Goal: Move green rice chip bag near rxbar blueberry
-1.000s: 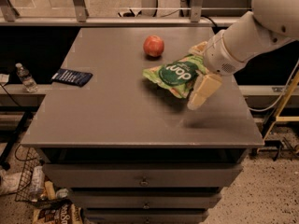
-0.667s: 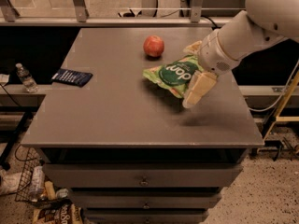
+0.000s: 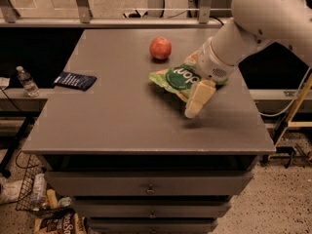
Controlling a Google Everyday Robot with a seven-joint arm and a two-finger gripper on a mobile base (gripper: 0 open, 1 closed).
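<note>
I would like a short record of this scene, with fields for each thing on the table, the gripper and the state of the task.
table: grey top, drawers below
green bag: right of centre, tilted, not yet gripped
gripper: over the right part of the table, jaws open at the green bag
blue bar: flat near the left edge, far from the bag
apple: toward the back, behind the bag, not touching it
task state: bag not yet near the bar

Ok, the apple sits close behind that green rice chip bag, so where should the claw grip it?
Probably its right end, from the front right, where the claw hangs over the green rice chip bag: the apple crowds the back, and the pouch runs left to right.
</note>
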